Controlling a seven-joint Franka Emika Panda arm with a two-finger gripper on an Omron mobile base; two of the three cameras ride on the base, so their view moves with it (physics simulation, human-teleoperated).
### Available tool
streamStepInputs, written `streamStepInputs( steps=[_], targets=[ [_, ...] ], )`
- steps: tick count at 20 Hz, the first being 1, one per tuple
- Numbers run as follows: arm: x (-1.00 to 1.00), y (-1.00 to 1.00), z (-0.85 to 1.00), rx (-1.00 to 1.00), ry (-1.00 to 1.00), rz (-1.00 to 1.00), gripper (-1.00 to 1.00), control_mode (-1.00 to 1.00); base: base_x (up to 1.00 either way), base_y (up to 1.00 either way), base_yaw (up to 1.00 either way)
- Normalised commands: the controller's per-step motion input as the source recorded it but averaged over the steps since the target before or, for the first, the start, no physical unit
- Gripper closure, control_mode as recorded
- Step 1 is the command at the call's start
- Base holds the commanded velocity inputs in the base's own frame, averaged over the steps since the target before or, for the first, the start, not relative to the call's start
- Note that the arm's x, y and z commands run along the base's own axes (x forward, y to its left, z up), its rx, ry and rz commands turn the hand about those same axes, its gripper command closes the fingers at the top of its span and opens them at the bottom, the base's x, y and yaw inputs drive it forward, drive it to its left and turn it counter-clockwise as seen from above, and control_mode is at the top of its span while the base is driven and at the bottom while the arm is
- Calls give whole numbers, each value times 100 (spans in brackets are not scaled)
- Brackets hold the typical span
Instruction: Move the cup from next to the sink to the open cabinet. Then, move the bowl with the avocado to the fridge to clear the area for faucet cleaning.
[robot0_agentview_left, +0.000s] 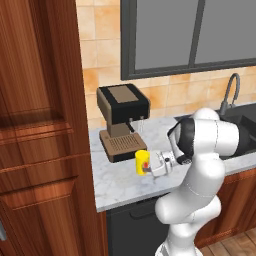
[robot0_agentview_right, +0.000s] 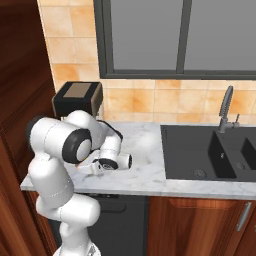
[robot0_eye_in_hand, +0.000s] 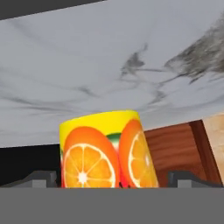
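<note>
The yellow cup (robot0_agentview_left: 142, 162) stands on the marble counter (robot0_agentview_left: 117, 186), just in front of the coffee machine (robot0_agentview_left: 121, 120). The gripper (robot0_agentview_left: 150, 165) is at the cup, right of the machine.

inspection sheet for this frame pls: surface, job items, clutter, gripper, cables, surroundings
Surface: grey-veined marble counter, black sink set into it.
Job's things: yellow cup upright on the counter, between the open fingers; faucet behind the sink.
Clutter: coffee machine against the wall behind the cup.
Grippers: gripper open, fingers either side of the cup.
Cables: nothing seen.
Surroundings: tall wooden panel, tiled wall, window.
</note>
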Motion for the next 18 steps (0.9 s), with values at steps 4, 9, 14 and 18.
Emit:
streamStepInputs(
  steps=[4, 9, 14, 18],
  targets=[
    [7, 25, 0, 0, 4, -1, 100, -100, 0, 0, 0],
    [-17, 0, 55, 4, -1, -1, 100, -100, 0, 0, 0],
    [-39, 0, 100, 14, 0, -9, 100, -100, 0, 0, 0],
    [-52, -11, 100, 28, 0, -18, 100, -100, 0, 0, 0]
  ],
)
